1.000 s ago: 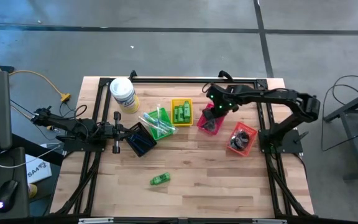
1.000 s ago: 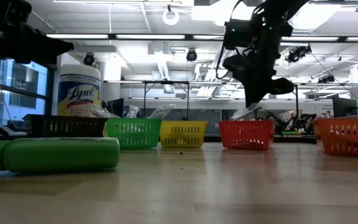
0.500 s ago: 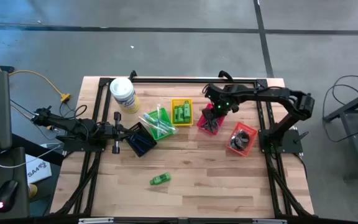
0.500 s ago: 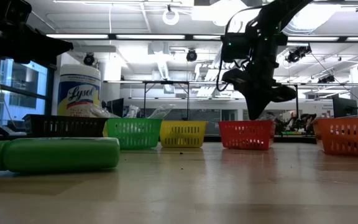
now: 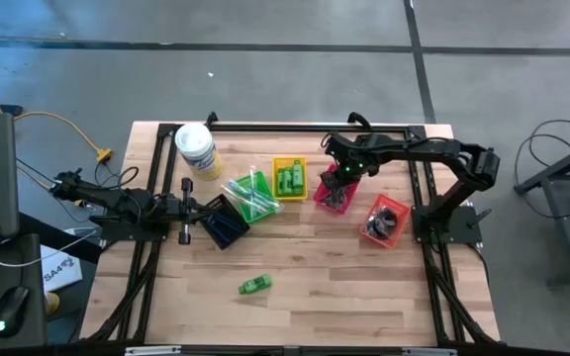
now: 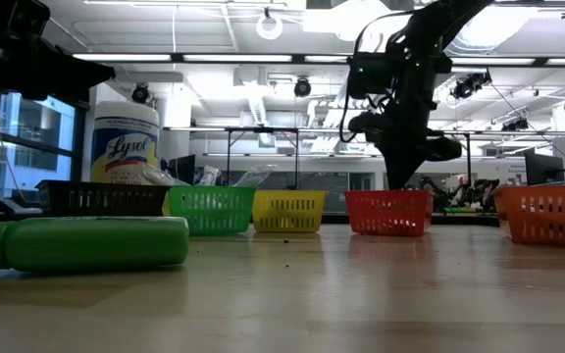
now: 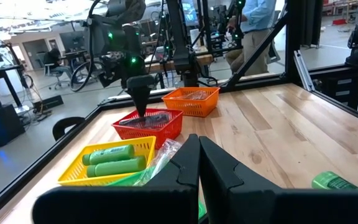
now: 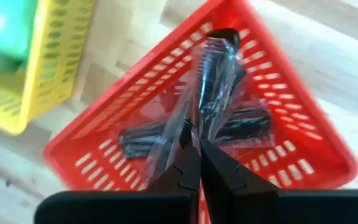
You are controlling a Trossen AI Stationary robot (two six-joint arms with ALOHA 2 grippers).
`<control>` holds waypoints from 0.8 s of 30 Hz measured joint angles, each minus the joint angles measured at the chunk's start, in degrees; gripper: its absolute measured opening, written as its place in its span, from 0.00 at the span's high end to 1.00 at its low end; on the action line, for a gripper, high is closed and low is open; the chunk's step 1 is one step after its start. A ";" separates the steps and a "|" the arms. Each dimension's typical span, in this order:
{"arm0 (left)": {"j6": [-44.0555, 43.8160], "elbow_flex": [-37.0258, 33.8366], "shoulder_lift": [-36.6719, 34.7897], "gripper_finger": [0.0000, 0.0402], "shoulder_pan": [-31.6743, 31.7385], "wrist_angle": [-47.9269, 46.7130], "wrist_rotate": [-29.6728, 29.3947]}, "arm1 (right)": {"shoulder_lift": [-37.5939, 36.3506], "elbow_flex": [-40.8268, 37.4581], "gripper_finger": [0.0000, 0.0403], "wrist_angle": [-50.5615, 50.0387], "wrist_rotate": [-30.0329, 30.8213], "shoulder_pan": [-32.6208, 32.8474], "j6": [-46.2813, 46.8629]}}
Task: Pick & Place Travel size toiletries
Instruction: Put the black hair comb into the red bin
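Light wood table on grey concrete floor; busy lab behind. Right claw pinched shut, holding a clear-wrapped black comb pack, above red basket. Left claw, at 9 o'clock, also shut, empty.

The table is pale wood planking, smooth with a soft sheen. The red basket is glossy slotted plastic, and the black combs in it lie in crinkly clear wrap. The loose green bottle looks like smooth, matt plastic.
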 joint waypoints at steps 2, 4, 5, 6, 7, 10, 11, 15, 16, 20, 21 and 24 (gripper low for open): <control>0.00 0.00 -0.02 1.00 0.00 -0.12 0.02 | 0.00 0.00 1.00 0.02 -0.97 0.33 -1.26; 0.00 0.00 -0.01 1.00 0.00 -0.19 0.03 | -0.01 0.00 1.00 0.04 -1.26 0.42 -2.18; 0.00 0.00 -0.02 1.00 0.00 -0.19 0.04 | 0.00 0.00 1.00 0.13 -1.07 0.43 -2.26; 0.00 0.00 0.00 1.00 0.00 -0.19 0.02 | -0.02 0.00 1.00 0.23 -0.54 0.40 -2.28; 0.00 0.00 -0.01 1.00 0.00 -0.19 0.02 | -0.02 0.00 1.00 0.26 -0.02 0.38 -2.33; 0.02 0.00 -0.01 1.00 0.00 -0.20 0.02 | -0.02 0.00 1.00 0.24 -0.17 0.34 -2.41; 0.02 0.00 0.00 1.00 0.00 -0.19 0.02 | -0.02 -0.02 1.00 0.26 -0.17 0.46 -2.41; 0.05 0.00 0.00 1.00 0.00 -0.21 0.02 | 0.73 -0.02 1.00 0.80 1.54 1.93 -2.43; 0.05 0.00 0.00 1.00 0.00 -0.20 0.00 | 1.09 -0.03 1.00 0.96 1.50 2.18 -2.43; -0.14 0.00 0.01 1.00 0.00 -0.23 0.00 | 2.52 -0.04 1.00 2.10 0.26 3.22 -2.68; -0.22 0.00 0.00 1.00 0.00 -0.27 0.00 | 2.86 -0.04 1.00 2.12 0.26 3.39 -2.84; -0.24 0.00 0.02 1.00 0.00 -0.37 0.01 | 3.60 -0.04 1.00 2.93 0.47 3.70 -3.40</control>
